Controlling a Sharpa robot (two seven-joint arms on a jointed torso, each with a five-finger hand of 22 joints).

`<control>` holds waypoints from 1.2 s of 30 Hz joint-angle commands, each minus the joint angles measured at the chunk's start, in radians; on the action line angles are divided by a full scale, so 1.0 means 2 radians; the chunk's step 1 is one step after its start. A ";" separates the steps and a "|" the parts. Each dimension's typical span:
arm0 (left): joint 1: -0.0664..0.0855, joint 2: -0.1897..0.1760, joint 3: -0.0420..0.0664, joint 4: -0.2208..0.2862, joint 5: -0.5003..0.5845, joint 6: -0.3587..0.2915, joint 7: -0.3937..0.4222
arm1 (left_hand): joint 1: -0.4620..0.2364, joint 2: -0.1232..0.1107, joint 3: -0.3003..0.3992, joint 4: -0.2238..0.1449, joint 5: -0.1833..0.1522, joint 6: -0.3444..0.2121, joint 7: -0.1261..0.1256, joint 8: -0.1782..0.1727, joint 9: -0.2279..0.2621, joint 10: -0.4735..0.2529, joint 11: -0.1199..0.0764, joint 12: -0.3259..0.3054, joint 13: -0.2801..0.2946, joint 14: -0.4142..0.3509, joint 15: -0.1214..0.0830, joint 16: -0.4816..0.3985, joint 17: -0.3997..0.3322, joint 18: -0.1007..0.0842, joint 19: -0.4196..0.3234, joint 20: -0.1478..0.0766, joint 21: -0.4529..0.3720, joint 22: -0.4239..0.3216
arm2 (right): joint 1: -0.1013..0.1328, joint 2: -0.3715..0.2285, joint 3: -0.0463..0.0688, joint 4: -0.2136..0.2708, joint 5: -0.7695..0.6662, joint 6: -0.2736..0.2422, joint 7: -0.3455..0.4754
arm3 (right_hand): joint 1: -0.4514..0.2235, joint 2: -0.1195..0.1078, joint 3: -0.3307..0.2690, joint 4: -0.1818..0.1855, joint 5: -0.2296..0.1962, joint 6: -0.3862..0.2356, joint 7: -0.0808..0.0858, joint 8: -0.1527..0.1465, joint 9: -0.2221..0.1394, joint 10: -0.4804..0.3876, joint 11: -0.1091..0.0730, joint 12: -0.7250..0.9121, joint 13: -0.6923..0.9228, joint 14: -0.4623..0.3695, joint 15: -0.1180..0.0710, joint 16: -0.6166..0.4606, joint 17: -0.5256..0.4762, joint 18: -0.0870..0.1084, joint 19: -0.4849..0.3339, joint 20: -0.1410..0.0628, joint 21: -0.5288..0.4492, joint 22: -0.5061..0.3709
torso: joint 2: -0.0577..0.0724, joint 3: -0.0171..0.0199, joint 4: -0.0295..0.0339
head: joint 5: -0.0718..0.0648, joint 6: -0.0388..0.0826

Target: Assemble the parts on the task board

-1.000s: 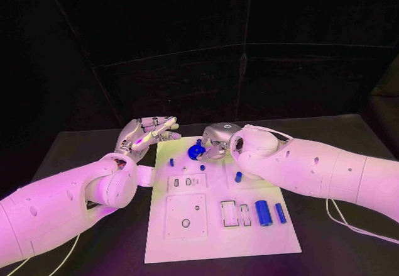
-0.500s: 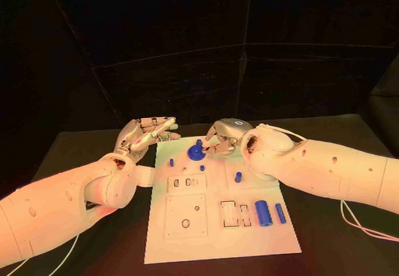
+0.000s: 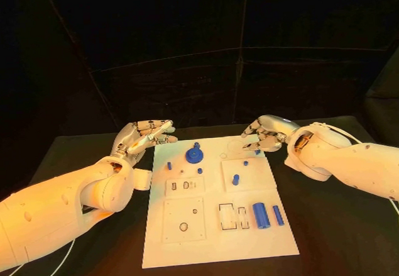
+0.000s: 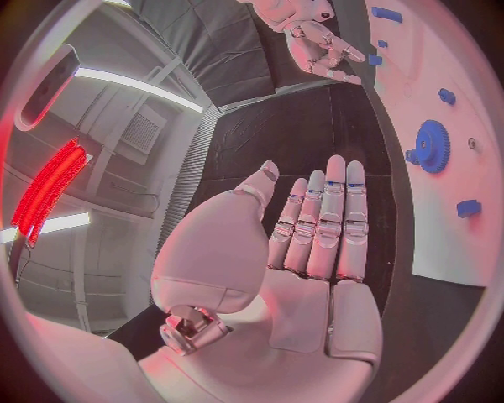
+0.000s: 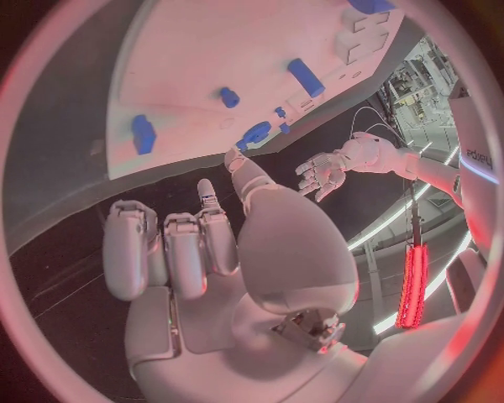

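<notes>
1. Right robot hand [image 3: 265, 134] hovers off the task board's [image 3: 219, 240] far right corner, at about two o'clock from the board's middle, fingers loosely curled and apart, nothing in them.
2. Seen from the right wrist, that right robot hand [image 5: 200, 252] has its fingers bent over the dark worktop [image 5: 74, 201], palm bare, with the board's edge just beyond the fingertips.
3. Left robot hand [image 3: 145, 136] sits off the far left corner, at about ten o'clock, fingers stretched out side by side and holding nothing.
4. From the left wrist, the left robot hand [image 4: 315, 243] lies flat and straight over the black worktop [image 4: 284, 126], beside the board's white edge [image 4: 441, 235].
5. On the board, the blue gear [image 3: 194, 154] stands on its post at the twelve o'clock end, between the two hands and touched by neither; the left wrist view shows its toothed rim [image 4: 432, 146] plainly.
6. Small blue pegs [image 3: 170, 165] stand near the gear, and another short blue piece [image 3: 236, 180] rests on the square plate to the right of centre.
7. At the five o'clock part of the board, a thick blue cylinder [image 3: 261, 215] lies beside a thinner blue pin [image 3: 278, 216], both lengthwise, just right of two open rectangular slots [image 3: 227, 216].
8. A square plate with an oval hole [image 3: 184, 226] sits at about seven o'clock.
</notes>
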State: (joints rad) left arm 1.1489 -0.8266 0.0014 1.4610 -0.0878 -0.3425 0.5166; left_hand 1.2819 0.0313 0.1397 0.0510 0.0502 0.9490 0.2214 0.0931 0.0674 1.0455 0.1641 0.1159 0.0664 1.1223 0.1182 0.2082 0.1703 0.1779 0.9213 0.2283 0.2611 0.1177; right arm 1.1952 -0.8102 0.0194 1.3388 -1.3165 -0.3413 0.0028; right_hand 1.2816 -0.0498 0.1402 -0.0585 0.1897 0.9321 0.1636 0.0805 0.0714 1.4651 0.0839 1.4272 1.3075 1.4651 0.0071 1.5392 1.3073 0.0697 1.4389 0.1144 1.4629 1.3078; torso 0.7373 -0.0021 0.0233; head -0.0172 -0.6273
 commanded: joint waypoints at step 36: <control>-0.002 0.008 0.000 -0.013 0.000 0.014 0.002 | 0.004 0.000 0.000 -0.004 0.001 0.004 -0.001 -0.003 0.000 0.006 0.000 -0.002 0.000 0.004 -0.002 -0.003 0.001 0.003 0.004 0.001 0.001 -0.001 | -0.015 -0.006 0.000 -0.078 0.090 0.048 0.087 | 0.016 0.004 0.003 -0.014 0.014 0.004 0.000 0.001 -0.001 -0.001 -0.004 -0.003 0.060 0.044 -0.003 0.001 0.092 -0.008 -0.002 -0.003 -0.001 0.003 | 0.000 -0.0011 0.0014 | -0.014 -0.004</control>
State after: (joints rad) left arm 1.1440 -0.8100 0.0011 1.4352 -0.0878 -0.3266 0.5154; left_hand 1.2819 0.0313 0.1424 0.0483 0.0502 0.9525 0.2177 0.0931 0.0674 1.0526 0.1642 0.1159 0.0666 1.1259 0.1147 0.2083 0.1711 0.1779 0.9212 0.2283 0.2612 0.1170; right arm 1.1646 -0.8211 0.0185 1.1806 -1.1435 -0.2570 0.1625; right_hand 1.3067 -0.0430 0.1452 -0.0829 0.2122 0.9352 0.1604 0.0805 0.0704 1.4612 0.0801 1.4233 1.3074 1.4651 0.0071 1.5392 1.3080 0.0697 1.4388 0.1145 1.4629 1.3075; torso 0.7380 -0.0037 0.0281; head -0.0448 -0.6352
